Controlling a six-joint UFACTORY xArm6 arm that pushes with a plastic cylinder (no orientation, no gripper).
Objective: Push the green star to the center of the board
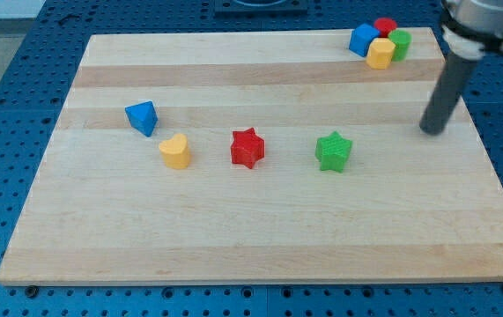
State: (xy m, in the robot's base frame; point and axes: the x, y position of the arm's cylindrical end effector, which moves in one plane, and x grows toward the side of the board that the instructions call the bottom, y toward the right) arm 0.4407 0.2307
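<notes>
A pale wooden board (260, 229) fills most of the view, lying on a blue perforated desk (22, 53). The dark rod (445, 92) comes down from the view's top right, and my tip (431, 131) meets the board near its right edge — this tool is a plain rod with nothing to spread or pinch, and it touches no block. The green star (333, 151) sits right of the board's middle, to the left of my tip and slightly lower, clearly apart from it. The red star (247, 147) lies near the middle, with the yellow heart (175, 151) to its left and the blue triangular block (142, 117) further up and left. At the top right corner four small blocks — blue (363, 39), red (385, 26), yellow (380, 53), green (400, 44) — huddle together, touching.
</notes>
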